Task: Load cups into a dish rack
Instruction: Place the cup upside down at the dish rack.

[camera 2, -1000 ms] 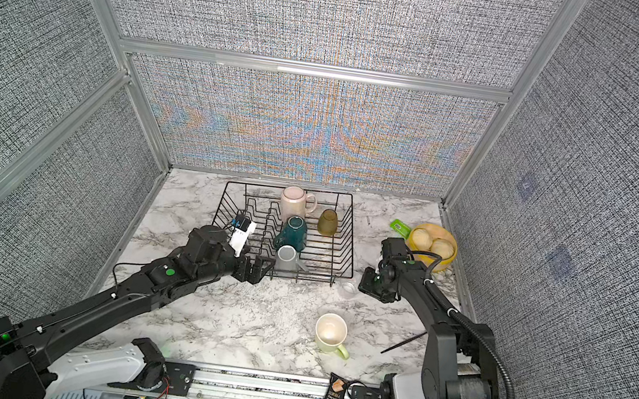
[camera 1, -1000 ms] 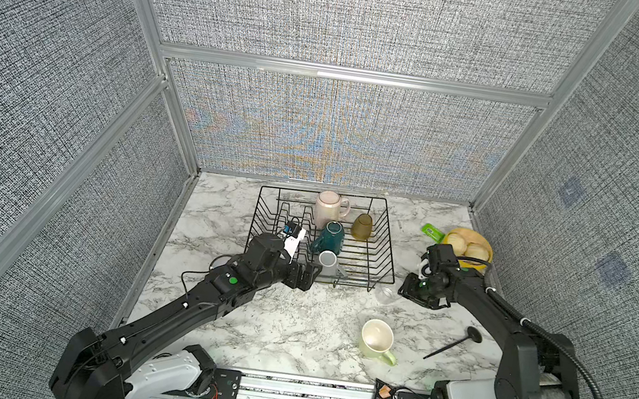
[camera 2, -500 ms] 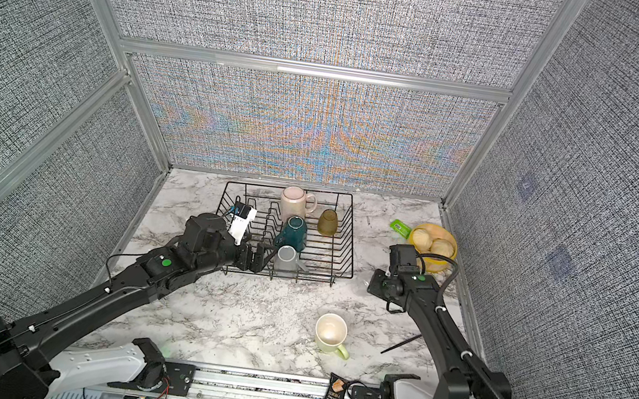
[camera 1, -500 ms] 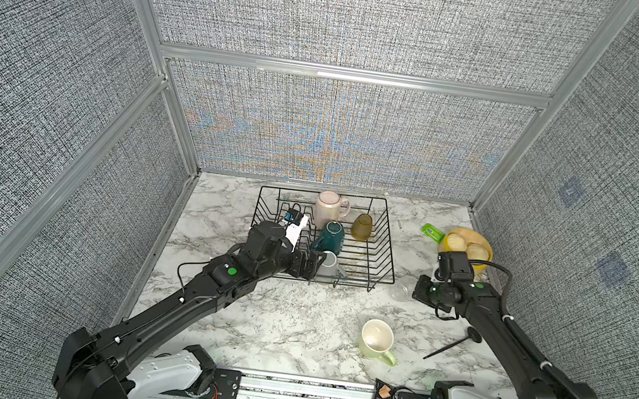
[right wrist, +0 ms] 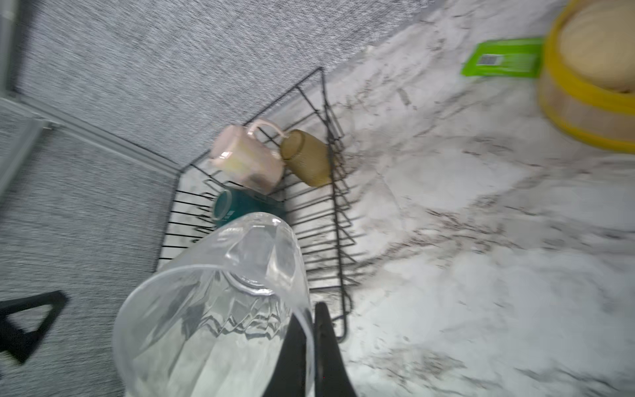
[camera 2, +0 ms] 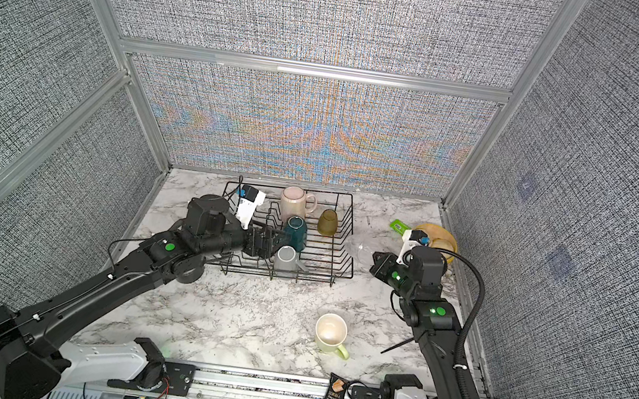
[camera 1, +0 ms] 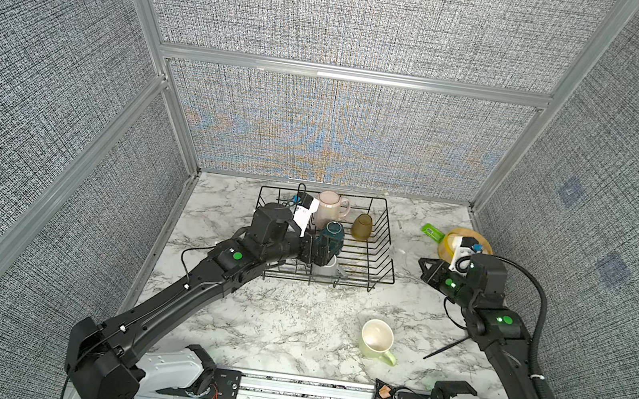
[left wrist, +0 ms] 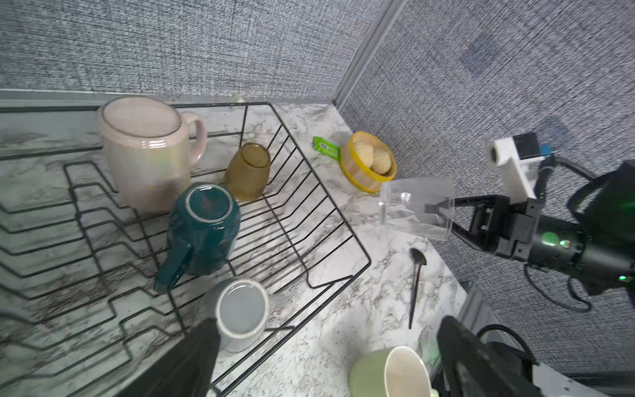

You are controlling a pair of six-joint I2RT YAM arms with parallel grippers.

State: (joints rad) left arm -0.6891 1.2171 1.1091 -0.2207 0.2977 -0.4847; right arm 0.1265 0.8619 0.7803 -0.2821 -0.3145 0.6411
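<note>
Nearest, the pale green mug (camera 1: 376,339) stands on the table (camera 1: 272,320), outside the dish rack (camera 1: 382,255) and not yet reached for. Beyond it the right gripper (camera 1: 423,263) has just pinched shut on the small clear glass (left wrist: 412,209) and lifted it, tipped sideways beside the rack, so it looks ready to go in next. Farther in, the left gripper (camera 2: 268,241) hangs wide open by the racked grey mug (camera 2: 285,258).

The rack (camera 1: 369,257) is showing thin black metal wire. The pink mug (left wrist: 147,161) and teal mug (left wrist: 206,223) are shining, smooth and glossy. The glass (right wrist: 213,309) is looking clear with cut ridges. At 3 o'clock from the rack, the bowl (left wrist: 357,176) is showing wood-like sides.
</note>
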